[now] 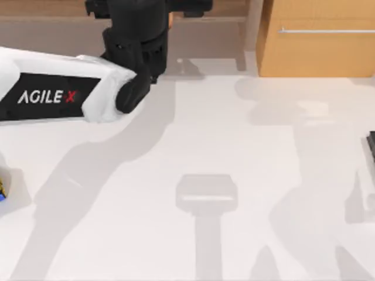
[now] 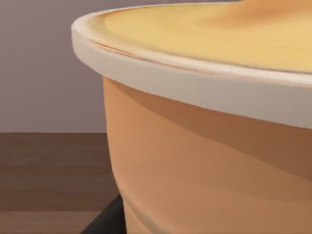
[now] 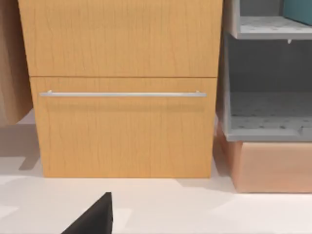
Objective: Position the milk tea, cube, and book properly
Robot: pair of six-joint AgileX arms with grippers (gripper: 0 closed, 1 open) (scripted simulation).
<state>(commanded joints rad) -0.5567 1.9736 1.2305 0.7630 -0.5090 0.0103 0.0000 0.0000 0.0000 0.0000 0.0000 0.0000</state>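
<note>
One arm is working: left gripper (image 1: 153, 73) is carrying milk tea (image 2: 209, 161); jaw state unclear, so keeping it upright seems wise

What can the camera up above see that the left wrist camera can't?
From above: my left arm stretched across the white table toward the far edge, its wrist over a small peach patch, a sliver of the yellow-and-blue cube at the table's left edge, and the orange-wood cabinet at the far right with its silver handle. From the left wrist: the milk tea very close, with its cream rim, tan top and a brown wooden surface beside it. Both show the milk tea.
</note>
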